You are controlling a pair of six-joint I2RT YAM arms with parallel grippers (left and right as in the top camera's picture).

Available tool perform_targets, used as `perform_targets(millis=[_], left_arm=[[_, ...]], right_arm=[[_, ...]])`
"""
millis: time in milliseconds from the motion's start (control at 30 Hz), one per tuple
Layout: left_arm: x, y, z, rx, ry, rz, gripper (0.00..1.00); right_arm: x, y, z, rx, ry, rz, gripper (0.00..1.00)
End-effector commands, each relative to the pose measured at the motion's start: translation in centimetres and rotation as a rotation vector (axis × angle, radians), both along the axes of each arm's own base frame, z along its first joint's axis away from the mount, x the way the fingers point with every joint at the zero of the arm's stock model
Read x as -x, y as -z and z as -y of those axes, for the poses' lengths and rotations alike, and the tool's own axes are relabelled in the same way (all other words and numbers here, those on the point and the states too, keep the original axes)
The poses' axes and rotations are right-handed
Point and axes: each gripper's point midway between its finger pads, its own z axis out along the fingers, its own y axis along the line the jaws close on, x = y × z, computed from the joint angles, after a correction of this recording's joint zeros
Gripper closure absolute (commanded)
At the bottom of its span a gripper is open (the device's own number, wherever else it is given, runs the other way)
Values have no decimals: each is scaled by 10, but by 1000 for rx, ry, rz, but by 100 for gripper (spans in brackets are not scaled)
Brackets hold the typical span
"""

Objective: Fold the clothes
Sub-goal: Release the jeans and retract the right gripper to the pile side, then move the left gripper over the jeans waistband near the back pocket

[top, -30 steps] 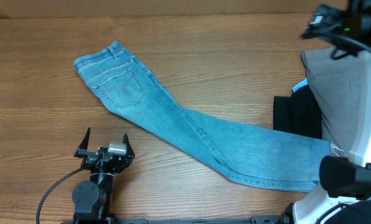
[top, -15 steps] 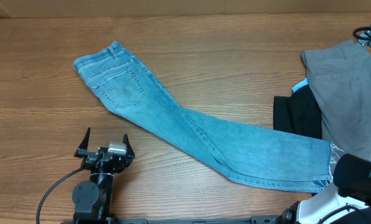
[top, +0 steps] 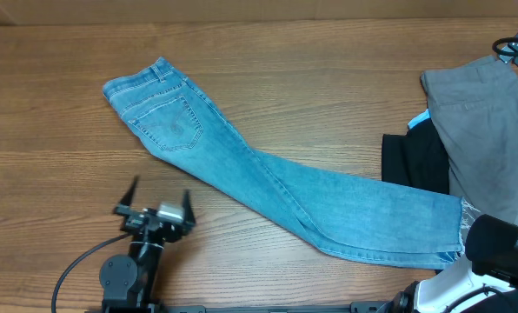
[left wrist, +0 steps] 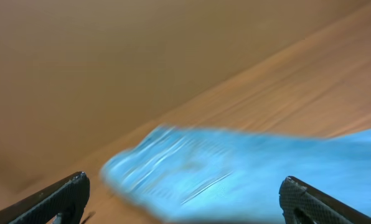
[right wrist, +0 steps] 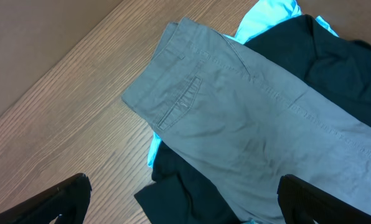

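Note:
Light blue jeans (top: 268,183) lie flat and folded in half lengthwise across the table, waist at the upper left, frayed hems at the lower right. My left gripper (top: 160,193) stands open near the front edge, just short of the jeans and touching nothing. In the left wrist view the jeans (left wrist: 235,177) show as a blur beyond the open left gripper (left wrist: 184,183). My right gripper (right wrist: 184,183) hangs open and empty above the pile of a grey garment (right wrist: 248,118) and a black garment (right wrist: 192,186).
At the right edge lies the grey garment (top: 476,130), on top of the black garment (top: 415,161) and a bit of bright blue cloth (right wrist: 266,15). The right arm's white base (top: 468,287) fills the lower right corner. A cable (top: 76,265) trails from the left arm.
The right arm moved sideways over the grey garment a second ago and has held still since. The left gripper has just turned and shifted slightly to the right.

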Motion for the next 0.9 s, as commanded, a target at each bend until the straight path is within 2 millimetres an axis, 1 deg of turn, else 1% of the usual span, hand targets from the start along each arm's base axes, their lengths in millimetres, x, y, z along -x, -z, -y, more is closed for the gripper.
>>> perform_targets(millis=[0,67,133,300,367,467,533,600,667,733,867], left_arm=[[41,-5,86,54,556,4,0],[58,-5,102,58,694,-1,0],[66,-5,108,60,751,-4,0],[68,-10,110,54,765,20,0],[66,-16,108,101,747,18,0],[48,-32,91,222,605,31,0],[35,-45,74,287,485,70,0],[27,-54,60,326,395,101,0],[23,-61,51,348,337,119,0],[20,-65,44,370,295,109,0],[11,-63,28,406,167,-19,0]], right_arm=[[5,-18,-2,15,2,48,0],[5,-18,-3,15,2,48,0],[5,-18,-2,15,1,48,0],[5,-18,-3,15,1,48,0],[5,-18,-3,15,1,48,0],[5,-18,-3,15,1,48,0],[5,-18,-3,15,1,48,0],[5,-18,-2,15,2,48,0],[5,-18,-3,15,2,48,0],[5,-18,-2,15,2,48,0],[5,-18,-3,15,2,48,0]])
